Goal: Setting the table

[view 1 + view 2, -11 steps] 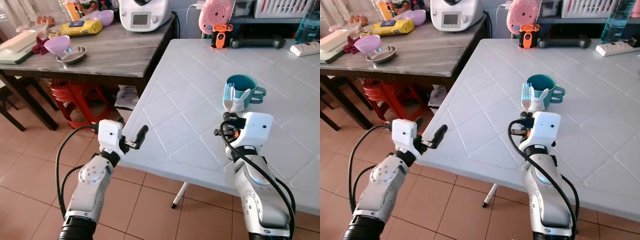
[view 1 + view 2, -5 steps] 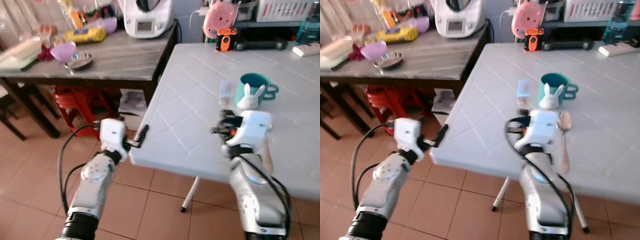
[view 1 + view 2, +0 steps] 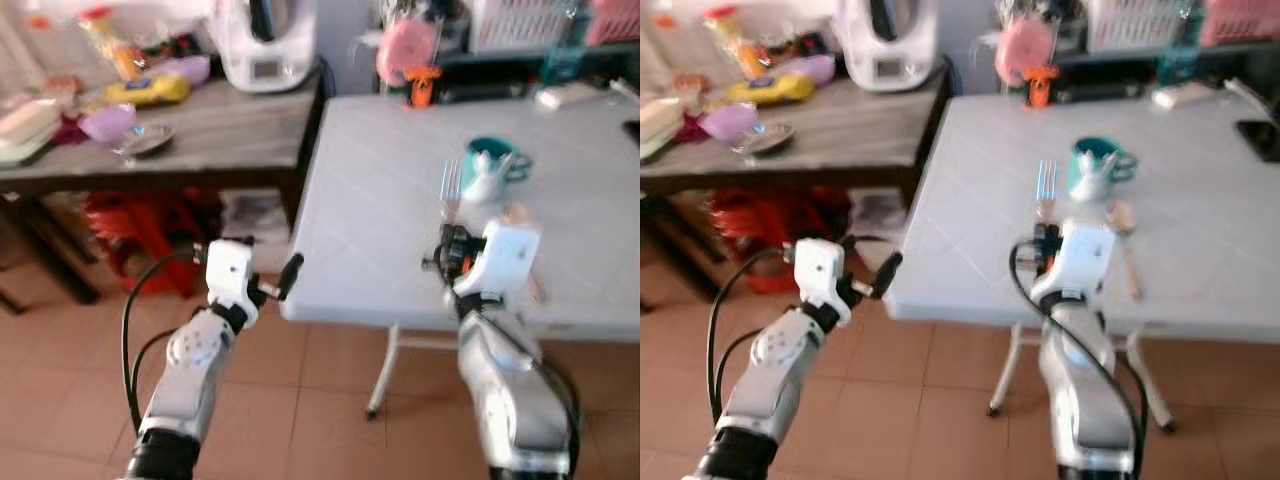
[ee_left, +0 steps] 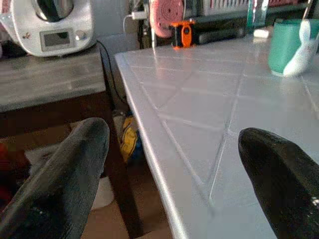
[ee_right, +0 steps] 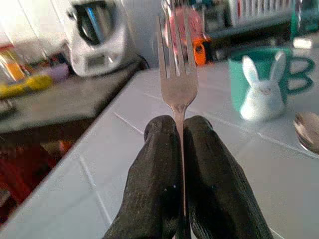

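silver fork [image 5: 175, 74] pinched level between clenched right gripper [image 5: 179, 144] fingers [image 5: 154, 184], tines forward, over white counter [image 3: 380, 200] near its front edge. teal mug [image 5: 259, 74] with bunny and spoon [image 3: 1125, 250] beyond. left gripper [image 4: 174, 149] fingers spread wide, empty, at counter's corner.

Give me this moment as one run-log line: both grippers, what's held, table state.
right gripper: shut on silver metal fork, tines forward | left gripper: open, at white table corner | teal bunny mug, spoon on table
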`<state>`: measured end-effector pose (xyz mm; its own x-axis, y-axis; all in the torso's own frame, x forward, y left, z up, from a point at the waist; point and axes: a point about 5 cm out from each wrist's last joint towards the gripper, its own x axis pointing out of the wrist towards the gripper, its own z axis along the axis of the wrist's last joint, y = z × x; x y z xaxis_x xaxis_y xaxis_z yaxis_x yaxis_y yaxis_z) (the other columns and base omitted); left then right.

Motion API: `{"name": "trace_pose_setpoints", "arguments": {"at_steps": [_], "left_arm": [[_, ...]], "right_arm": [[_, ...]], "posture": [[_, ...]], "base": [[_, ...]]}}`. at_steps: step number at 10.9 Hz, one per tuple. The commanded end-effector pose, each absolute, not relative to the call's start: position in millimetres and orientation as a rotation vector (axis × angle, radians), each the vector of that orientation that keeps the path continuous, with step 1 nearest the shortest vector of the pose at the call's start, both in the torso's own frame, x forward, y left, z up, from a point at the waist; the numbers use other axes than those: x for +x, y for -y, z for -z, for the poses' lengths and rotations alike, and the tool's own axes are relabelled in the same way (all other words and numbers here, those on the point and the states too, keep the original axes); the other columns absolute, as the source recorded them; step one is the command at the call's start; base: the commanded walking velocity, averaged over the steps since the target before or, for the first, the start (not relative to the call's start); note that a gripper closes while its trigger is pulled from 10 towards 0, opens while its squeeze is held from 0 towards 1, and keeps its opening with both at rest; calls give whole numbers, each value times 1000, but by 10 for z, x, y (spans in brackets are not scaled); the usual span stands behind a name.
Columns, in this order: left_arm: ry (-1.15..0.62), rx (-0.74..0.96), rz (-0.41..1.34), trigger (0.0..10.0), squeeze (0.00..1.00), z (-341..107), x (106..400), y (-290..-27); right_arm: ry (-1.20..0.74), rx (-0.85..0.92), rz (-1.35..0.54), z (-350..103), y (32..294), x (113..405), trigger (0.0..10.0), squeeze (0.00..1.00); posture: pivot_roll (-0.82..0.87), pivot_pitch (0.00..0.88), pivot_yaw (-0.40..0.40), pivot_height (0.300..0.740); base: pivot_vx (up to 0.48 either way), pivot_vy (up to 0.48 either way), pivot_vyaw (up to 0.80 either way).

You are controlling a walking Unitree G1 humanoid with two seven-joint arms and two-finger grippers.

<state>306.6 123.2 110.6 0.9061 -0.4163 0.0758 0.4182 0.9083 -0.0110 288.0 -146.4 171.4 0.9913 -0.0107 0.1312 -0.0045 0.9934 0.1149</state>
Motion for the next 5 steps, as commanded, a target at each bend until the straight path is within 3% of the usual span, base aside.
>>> {"name": "trace_pose_setpoints", "arguments": {"at_steps": [1,5], "left_arm": [[70,-13,423,10000,0,-1098,3058,-1263],[82,-15,425,10000,0,-1098,3044,-1193]], "right_arm": [[108,121,9,-1657,1468,2874,10000,0],[114,123,13,-1651,1465,2891,10000,0]], "posture": [[-141,24,146,740],[-137,19,147,740]], "base": [[0,480,0],[0,480,0]]}}
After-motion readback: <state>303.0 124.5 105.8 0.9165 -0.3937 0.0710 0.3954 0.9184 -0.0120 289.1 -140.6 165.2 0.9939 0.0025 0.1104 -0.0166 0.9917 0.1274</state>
